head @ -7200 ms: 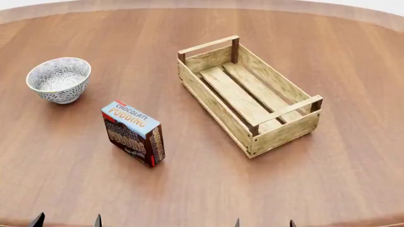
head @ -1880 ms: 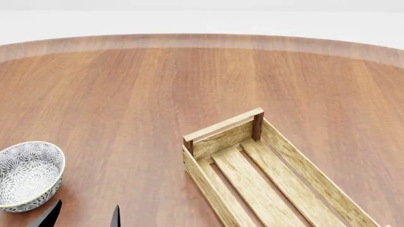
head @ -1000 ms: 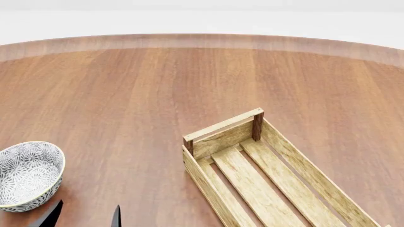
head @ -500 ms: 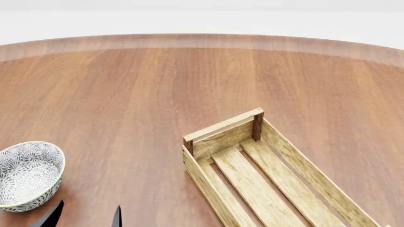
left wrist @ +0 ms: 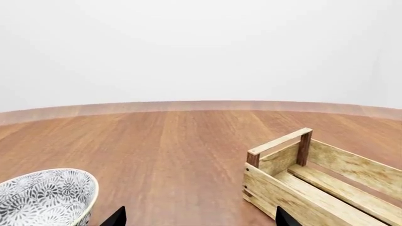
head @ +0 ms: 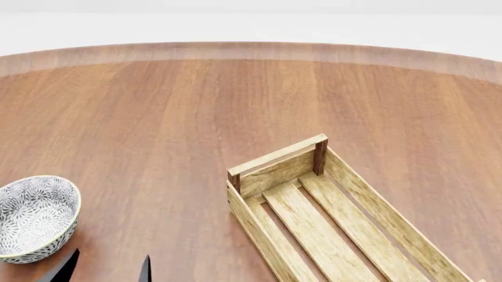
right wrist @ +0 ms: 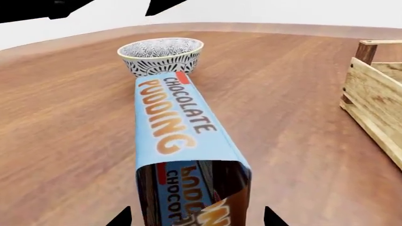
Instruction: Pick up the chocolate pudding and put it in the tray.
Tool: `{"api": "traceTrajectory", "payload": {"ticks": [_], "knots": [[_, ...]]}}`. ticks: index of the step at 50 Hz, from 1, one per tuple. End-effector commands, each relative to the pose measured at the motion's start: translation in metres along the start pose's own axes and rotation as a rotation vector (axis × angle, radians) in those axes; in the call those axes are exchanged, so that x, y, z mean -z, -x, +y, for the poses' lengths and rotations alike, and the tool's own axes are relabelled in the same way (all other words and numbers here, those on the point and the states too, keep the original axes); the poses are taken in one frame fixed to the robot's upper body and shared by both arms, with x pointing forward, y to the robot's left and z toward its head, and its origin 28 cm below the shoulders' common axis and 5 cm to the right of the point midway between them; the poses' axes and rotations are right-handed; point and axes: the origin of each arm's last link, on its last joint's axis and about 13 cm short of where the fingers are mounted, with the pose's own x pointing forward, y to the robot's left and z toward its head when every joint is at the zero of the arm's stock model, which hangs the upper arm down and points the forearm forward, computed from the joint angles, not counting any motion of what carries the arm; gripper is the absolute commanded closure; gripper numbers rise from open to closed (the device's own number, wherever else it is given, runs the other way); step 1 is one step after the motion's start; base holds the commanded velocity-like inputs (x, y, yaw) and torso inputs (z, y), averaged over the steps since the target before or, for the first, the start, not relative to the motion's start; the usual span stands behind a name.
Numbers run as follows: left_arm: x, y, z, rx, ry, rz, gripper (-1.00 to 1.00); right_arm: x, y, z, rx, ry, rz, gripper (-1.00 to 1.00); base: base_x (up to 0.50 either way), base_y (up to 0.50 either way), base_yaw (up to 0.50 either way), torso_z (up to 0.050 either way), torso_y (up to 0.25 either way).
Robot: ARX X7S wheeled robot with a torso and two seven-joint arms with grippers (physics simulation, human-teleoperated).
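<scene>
Right wrist view, nearest: the right tool (right wrist: pixel 195 217) shows only as two dark fingertips (right wrist: pixel 119 219) at the frame edge, one on each side of the small rectangular chocolate pudding carton (right wrist: pixel 182 141)
Right tool opening: set wide, wider than the carton; the tips flank it, but whether they touch it I cannot tell
Chocolate pudding: stands on the table (right wrist: pixel 75 132) just in front of the right tool, light-blue top with orange lettering facing up, dark brown front toward the camera, a red edge at its far end
Bowl: grey-white patterned round bowl (right wrist: pixel 161 55) sits just beyond the carton's far end; whether they touch I cannot tell
Tray: rectangular light-wood slatted crate (right wrist: pixel 377 101) with darker corner posts, well apart from the carton to one side
Left tool: two dark tips (head: pixel 106 269) at the bottom edge of the head view, beside the bowl (head: pixel 35 216); parted, with bare table between them, holding nothing
Tray in head view: nothing lies on its slats (head: pixel 330 229); raised bar handle at the far end; the carton is out of this view
Surface: reddish-brown wooden table (head: pixel 196 117) with a curved far rim
Room: plain pale wall or backdrop (left wrist: pixel 201 47) past the table's edge
</scene>
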Motion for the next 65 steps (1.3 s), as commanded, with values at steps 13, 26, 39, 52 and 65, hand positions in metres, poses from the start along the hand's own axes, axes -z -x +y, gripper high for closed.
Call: {"api": "traceTrajectory", "payload": {"ticks": [13,26,39,52,65], "knots": [[-0.002,0.001,0.000,-0.001,0.002,-0.003,-1.00,-0.002,0.001,-0.002,0.011,0.001,-0.012,1.00,0.00,0.00,0.00,0.000,0.000],[-0.002,0.001,0.002,-0.006,0.005,-0.001,-1.00,-0.017,0.004,-0.016,0.066,-0.005,-0.052,1.00,0.00,0.00,0.00,0.000,0.000],[-0.003,0.001,0.003,-0.009,0.005,-0.004,-1.00,-0.035,0.008,-0.032,0.127,-0.013,-0.100,1.00,0.00,0.00,0.00,0.000,0.000],[-0.005,0.001,0.003,-0.010,0.004,-0.006,-1.00,-0.044,0.009,-0.043,0.179,-0.009,-0.118,1.00,0.00,0.00,0.00,0.000,0.000],[-0.003,0.001,0.004,-0.012,0.007,-0.004,-1.00,-0.053,0.010,-0.054,0.220,-0.010,-0.140,1.00,0.00,0.00,0.00,0.000,0.000]]}}
